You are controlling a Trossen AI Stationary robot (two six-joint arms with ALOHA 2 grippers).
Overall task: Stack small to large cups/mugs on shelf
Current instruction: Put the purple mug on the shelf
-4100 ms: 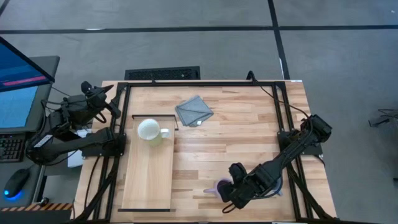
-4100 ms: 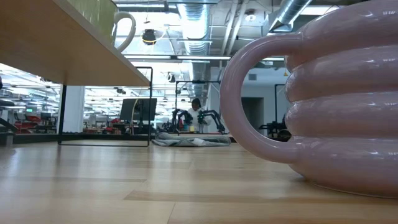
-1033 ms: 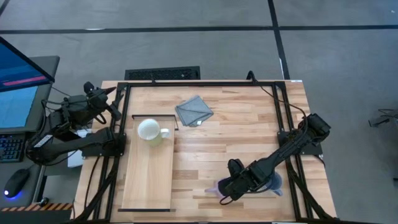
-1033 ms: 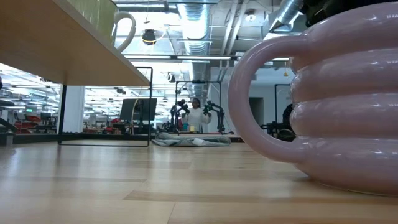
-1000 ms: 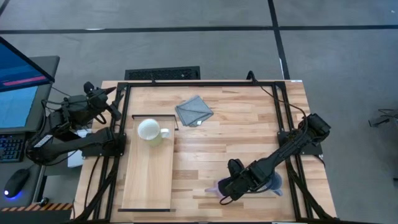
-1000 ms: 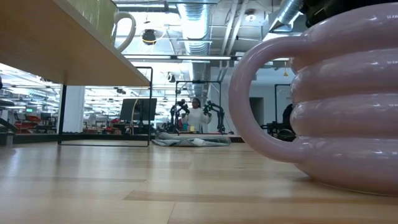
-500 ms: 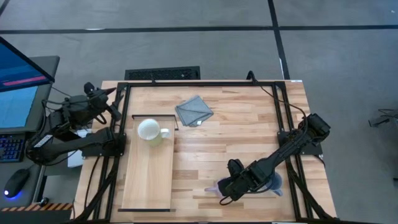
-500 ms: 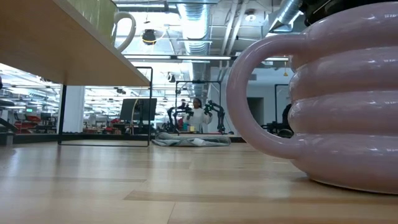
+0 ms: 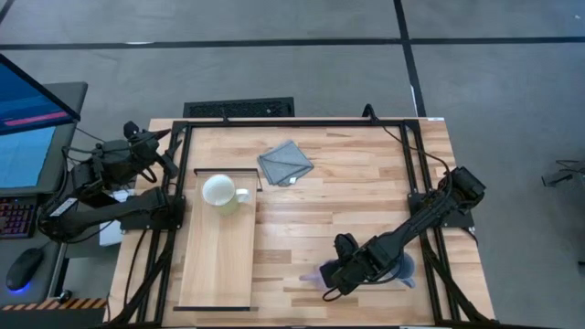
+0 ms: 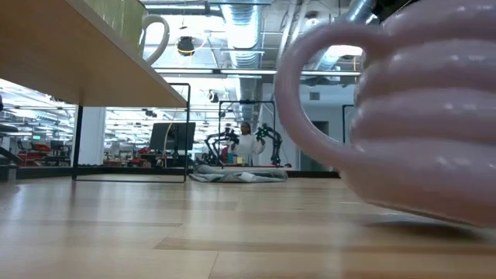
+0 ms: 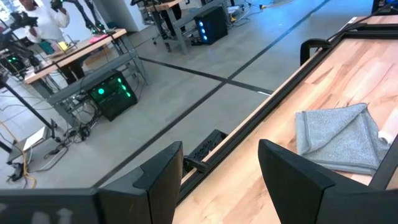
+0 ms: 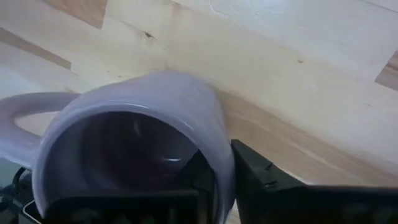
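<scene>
The purple mug (image 9: 317, 274) is near the table's front edge, right of the middle, and fills the right of the low view (image 10: 418, 116). My right gripper (image 9: 335, 273) is shut on it. The cream-white mug (image 9: 219, 191) stands upright on the far end of the shelf (image 9: 215, 265). The grey-blue mug (image 9: 403, 269) sits partly hidden under my right arm. My left gripper (image 9: 170, 149) waits open beyond the table's far left corner, its fingers apart in the left wrist view (image 11: 221, 180). My right gripper holds the purple mug by its wall at the rim (image 12: 219, 163), on the side opposite the handle (image 12: 18, 118). One finger is inside the mug and one outside (image 12: 261, 177). The fingers slant down from the table's right. The mug is tilted, handle side raised off the table.
A grey folded cloth (image 9: 285, 162) lies at the far middle of the table. Dark frame rails run along both table sides. A desk with a monitor and keyboard stands off the left edge. Bare planks lie between the shelf and the purple mug.
My right gripper has shut on the purple mug's wall. The mug stood flat on the table and has now tipped, its handle side rising.
</scene>
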